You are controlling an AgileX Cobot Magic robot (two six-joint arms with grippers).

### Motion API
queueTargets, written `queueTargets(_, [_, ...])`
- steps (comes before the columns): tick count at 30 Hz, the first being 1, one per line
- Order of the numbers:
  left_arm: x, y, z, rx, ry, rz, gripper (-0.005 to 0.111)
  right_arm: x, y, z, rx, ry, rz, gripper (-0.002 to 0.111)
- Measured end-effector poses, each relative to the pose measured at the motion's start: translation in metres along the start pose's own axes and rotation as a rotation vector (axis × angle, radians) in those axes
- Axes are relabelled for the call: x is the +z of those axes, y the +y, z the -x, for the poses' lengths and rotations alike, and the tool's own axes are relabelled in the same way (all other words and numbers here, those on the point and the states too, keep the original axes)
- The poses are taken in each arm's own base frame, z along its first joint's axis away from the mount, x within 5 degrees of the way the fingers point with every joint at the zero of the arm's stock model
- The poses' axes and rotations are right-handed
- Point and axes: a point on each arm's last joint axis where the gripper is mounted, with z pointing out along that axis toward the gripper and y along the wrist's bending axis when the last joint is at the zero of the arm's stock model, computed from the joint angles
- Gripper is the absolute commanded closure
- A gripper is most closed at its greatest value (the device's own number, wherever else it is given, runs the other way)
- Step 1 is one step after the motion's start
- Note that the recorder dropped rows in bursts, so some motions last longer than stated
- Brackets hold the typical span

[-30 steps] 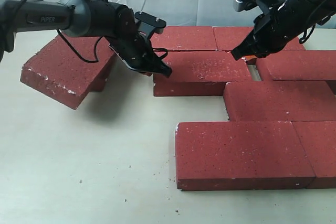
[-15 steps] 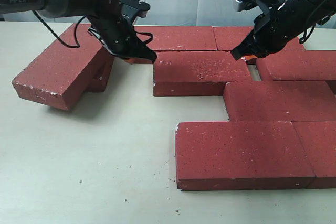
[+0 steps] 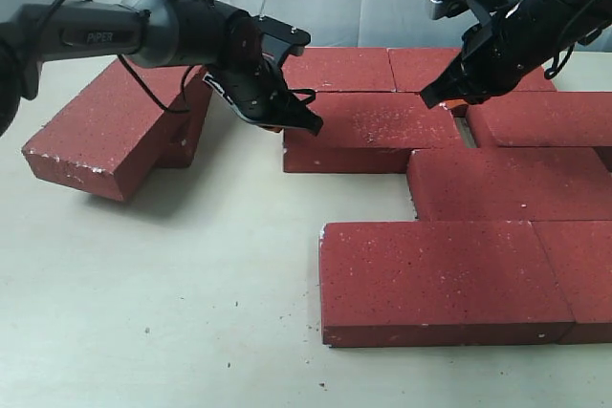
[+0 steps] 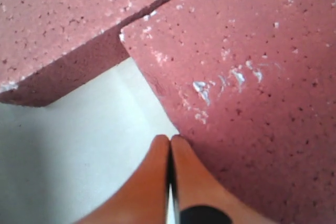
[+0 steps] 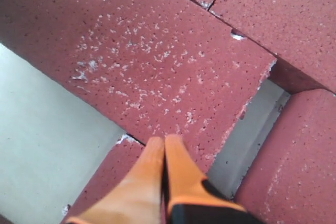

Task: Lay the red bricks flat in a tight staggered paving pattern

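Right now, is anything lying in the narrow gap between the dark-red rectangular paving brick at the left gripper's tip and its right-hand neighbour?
Nothing visible does. The gap shows only bare table. The shut right gripper is over the dark-red rectangular brick's right end, beside the gap, not in it.

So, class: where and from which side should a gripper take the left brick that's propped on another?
Probably its thin edge: jaws above and below the propped brick, coming from the open left side in the exterior view. It is broad and flat, so only its thickness looks spannable, and the supporting brick blocks the right.
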Motion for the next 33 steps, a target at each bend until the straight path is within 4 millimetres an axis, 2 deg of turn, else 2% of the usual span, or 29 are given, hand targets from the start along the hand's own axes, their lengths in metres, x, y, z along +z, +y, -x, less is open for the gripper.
queueTargets(19, [0.009,-0.018,0.009,0.054,0.008,-0.01,0.107,0.0,0.0,0.0,0.003,-0.002,0.001,0.109])
queueTargets(23, [0.011,-0.036,0.012,0.084,-0.016,-0.031,0.107,0.0,0.0,0.0,0.003,-0.002,0.001,0.109])
queueTargets(30, [0.011,-0.036,0.012,0.11,-0.01,-0.016,0.107,0.0,0.0,0.001,0.01,-0.007,0.003,0.109])
queueTargets(33, [0.0,-0.033,0.011,0.138,0.034,0.007,0.107,0.0,0.001,0.001,0.017,-0.013,0.006,0.109])
